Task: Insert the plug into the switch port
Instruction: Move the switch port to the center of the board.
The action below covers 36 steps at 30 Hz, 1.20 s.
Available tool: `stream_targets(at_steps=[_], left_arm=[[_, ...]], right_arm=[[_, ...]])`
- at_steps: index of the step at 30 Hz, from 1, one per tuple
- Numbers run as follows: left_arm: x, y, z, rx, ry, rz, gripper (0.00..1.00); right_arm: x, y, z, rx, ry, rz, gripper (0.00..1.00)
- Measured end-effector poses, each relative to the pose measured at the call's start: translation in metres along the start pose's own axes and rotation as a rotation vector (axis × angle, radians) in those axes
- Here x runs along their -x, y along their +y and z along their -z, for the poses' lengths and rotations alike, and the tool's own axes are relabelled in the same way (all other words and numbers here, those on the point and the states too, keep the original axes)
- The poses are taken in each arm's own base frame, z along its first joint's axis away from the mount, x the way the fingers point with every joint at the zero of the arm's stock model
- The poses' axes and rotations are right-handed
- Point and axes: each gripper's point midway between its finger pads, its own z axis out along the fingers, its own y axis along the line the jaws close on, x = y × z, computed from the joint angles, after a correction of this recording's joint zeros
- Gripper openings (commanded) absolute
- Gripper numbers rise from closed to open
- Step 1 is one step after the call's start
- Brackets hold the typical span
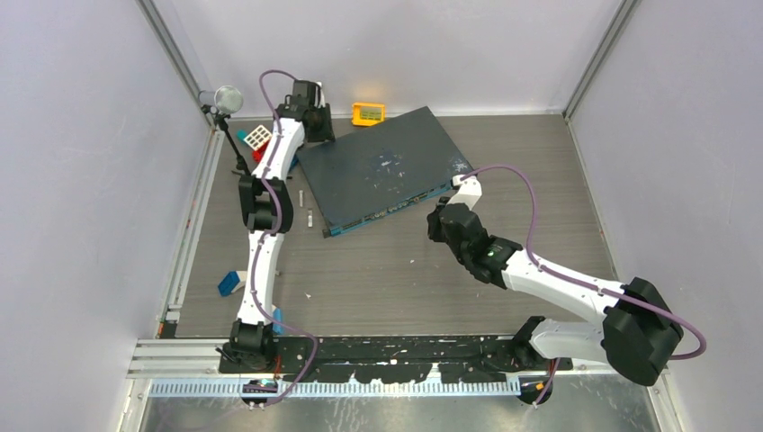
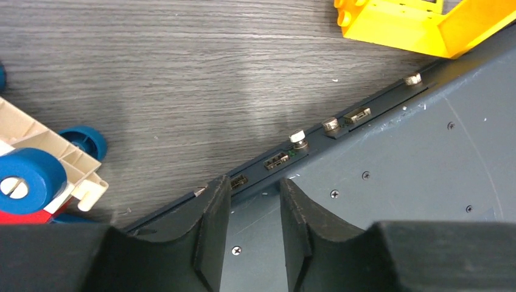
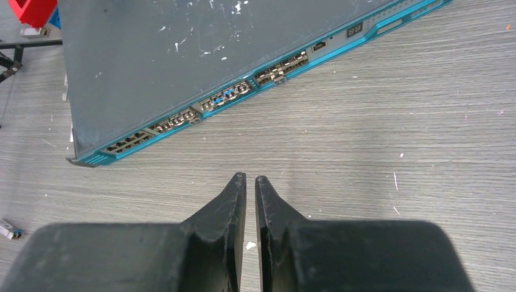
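The switch [image 1: 382,166] is a large flat dark-grey box with white scuffs, lying askew mid-table. Its teal front face [image 3: 255,85] carries a row of small ports [image 3: 225,96]; a few hold small blue and pale bits. My right gripper [image 3: 250,177] is shut and empty, well above bare table a short way in front of that face; it also shows in the top view [image 1: 438,220]. My left gripper [image 2: 255,182] is open and empty, over the switch's rear edge [image 2: 286,159] at its back left corner [image 1: 315,121]. A small pale plug-like piece [image 3: 7,229] lies on the table, left of the switch's corner.
A small orange-yellow box [image 1: 368,113] stands behind the switch and shows in the left wrist view [image 2: 414,24]. A toy with blue wheels [image 2: 30,176] and a white grid piece [image 1: 257,137] lie at the back left. A blue-white block [image 1: 230,283] lies at the near left.
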Motion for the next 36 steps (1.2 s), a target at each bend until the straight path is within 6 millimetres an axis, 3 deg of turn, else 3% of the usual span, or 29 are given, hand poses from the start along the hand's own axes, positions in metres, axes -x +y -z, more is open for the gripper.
stream_targets(at_steps=[3,13,16,22,26,31,36], left_arm=[[-0.001,0.004,0.000,0.016,0.005,0.030,0.44],[0.001,0.008,-0.002,0.017,-0.025,0.212,0.33],[0.002,0.008,-0.004,0.002,-0.047,0.255,0.37],[-0.001,0.031,-0.014,0.030,-0.067,0.316,0.43],[-0.001,0.046,-0.016,0.051,-0.074,0.340,0.41],[-0.002,0.044,-0.015,0.034,-0.060,0.332,0.36],[-0.005,0.038,-0.016,0.005,-0.043,0.277,0.36]], right_arm=[[-0.001,0.000,0.000,0.003,0.005,0.000,0.17],[-0.007,-0.004,0.000,-0.004,0.023,0.009,0.17],[-0.007,-0.004,0.000,-0.002,0.024,0.009,0.17],[-0.008,-0.006,0.000,-0.011,0.026,0.009,0.17],[-0.008,-0.022,-0.004,-0.070,0.044,0.007,0.18],[0.009,-0.050,-0.030,-0.198,0.090,-0.029,0.29],[0.053,-0.069,-0.075,-0.278,0.086,-0.109,0.34]])
